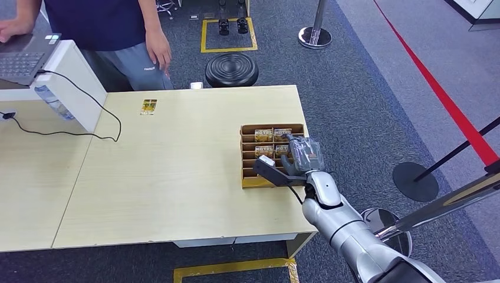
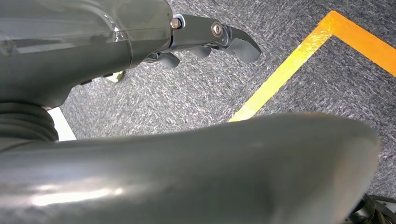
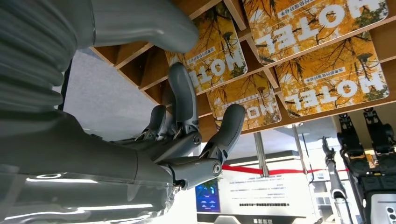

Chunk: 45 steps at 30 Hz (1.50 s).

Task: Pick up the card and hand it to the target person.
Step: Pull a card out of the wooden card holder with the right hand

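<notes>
Fingers (image 3: 187, 100) of the right hand (image 1: 298, 162) are being held apart and partly curled just over the card rack (image 1: 247, 177), with nothing gripped between them; the thick thumb is reaching out above the slots. Hotel cards (image 3: 327, 84) are being kept in the rack near the right edge of the table (image 1: 177, 177), each propped aslant in its own wooden compartment, and several compartments nearer the robot are being seen as bare. A card is being judged light, thin, stiff and glossy, so likely slippery; its exposed edge is being judged the best place for a pinch. One more card (image 1: 148, 107) is lying flat far across the table, near the person (image 1: 118, 35). The left hand (image 2: 205, 42) is hanging over carpet, fingers loosely curled on nothing.
</notes>
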Tool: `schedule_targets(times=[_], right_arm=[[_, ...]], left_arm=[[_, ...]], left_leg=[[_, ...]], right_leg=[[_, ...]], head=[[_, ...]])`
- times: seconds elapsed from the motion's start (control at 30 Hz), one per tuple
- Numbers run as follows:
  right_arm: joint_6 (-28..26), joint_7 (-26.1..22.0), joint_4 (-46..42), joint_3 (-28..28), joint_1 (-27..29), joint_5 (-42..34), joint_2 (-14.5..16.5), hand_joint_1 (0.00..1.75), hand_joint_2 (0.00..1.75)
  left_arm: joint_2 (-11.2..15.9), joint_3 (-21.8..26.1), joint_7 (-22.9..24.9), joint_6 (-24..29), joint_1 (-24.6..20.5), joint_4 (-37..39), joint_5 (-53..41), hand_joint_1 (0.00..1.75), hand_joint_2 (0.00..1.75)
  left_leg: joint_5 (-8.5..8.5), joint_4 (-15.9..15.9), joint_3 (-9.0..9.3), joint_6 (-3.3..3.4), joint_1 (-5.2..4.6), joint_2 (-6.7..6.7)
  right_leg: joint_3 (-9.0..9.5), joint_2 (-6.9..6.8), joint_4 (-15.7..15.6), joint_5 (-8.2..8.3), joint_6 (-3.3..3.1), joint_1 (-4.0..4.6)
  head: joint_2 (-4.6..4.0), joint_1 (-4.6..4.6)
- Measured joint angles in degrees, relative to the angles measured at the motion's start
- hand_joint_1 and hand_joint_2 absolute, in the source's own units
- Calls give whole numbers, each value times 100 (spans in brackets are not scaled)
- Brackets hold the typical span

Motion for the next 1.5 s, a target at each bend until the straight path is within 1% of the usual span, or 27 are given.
schedule_targets(times=[1.5], right_arm=[[-15,-2,2,0,-5,-2,-4,141,175]], left_arm=[[0,0,0,0,0,0,0,0,0]], left_leg=[[0,0,0,0,0,0]], right_leg=[[0,0,0,0,0,0]], head=[[0,0]])
